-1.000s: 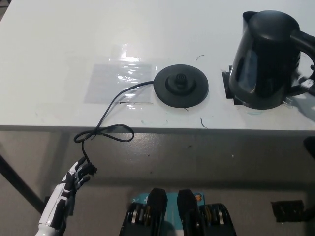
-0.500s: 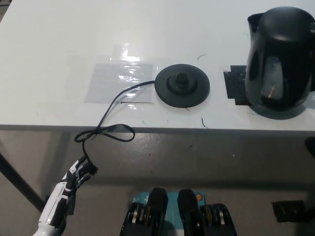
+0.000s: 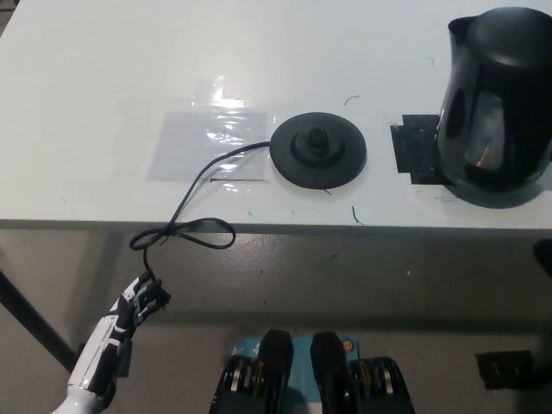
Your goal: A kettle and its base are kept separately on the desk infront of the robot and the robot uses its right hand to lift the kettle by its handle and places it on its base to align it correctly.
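The black kettle (image 3: 496, 103) is held upright just above the white desk (image 3: 103, 78) at the far right, its spout toward the back left. Its handle side runs past the picture's right edge, so the handle does not show. The round black base (image 3: 317, 152) lies apart from it near the desk's middle, with nothing on its centre pin. No part of my black right hand shows. My white left hand (image 3: 129, 317) hangs below the desk's front edge at the lower left, fingers loosely apart and holding nothing.
A black cord (image 3: 194, 194) runs from the base over the desk's front edge, loops, and ends close to my left hand. A black tape mark (image 3: 414, 152) lies beside the kettle's foot. A clear film patch (image 3: 207, 134) lies left of the base.
The kettle has shifted right and turned from a lean to upright. Its handle and the black arm seen at the right edge a second ago have left the picture. My left hand stayed put.
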